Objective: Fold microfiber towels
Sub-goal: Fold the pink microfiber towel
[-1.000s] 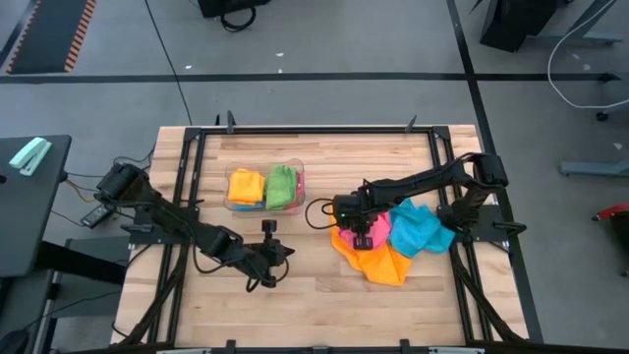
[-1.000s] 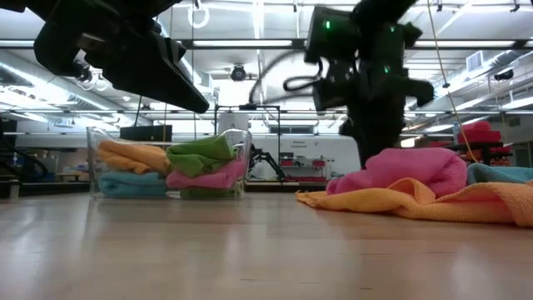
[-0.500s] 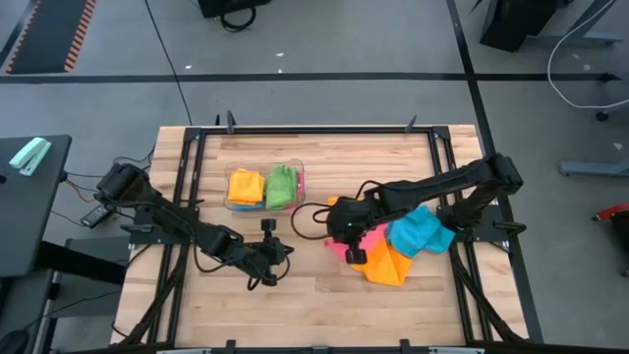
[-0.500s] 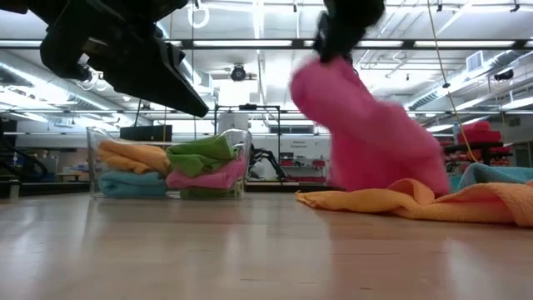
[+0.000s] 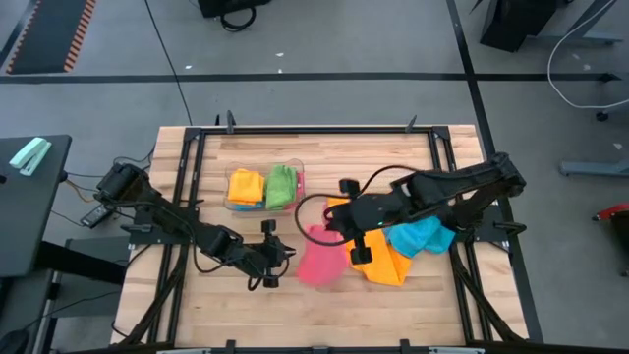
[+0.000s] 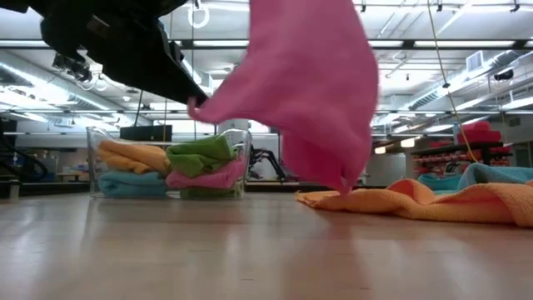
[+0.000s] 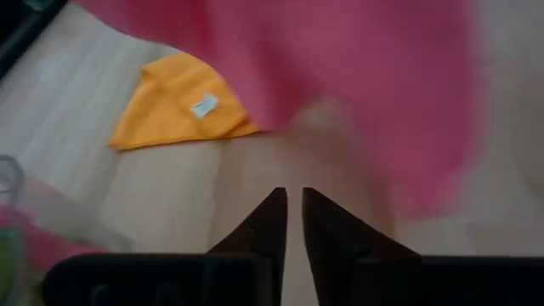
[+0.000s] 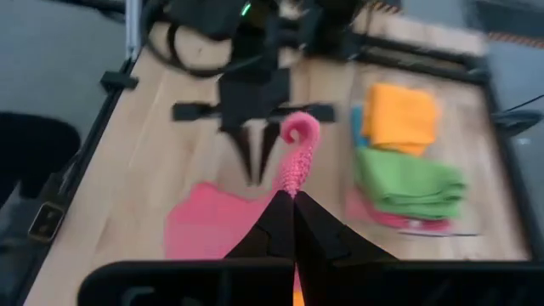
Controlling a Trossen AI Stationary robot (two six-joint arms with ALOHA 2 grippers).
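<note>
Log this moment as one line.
right gripper: shut on pink microfiber towel, lifted | left gripper: near, nothing held

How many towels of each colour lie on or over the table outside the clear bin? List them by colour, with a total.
Pink towel: 1, hanging from the right gripper
Orange towel: 1
Blue towel: 1
Total: 3
</note>
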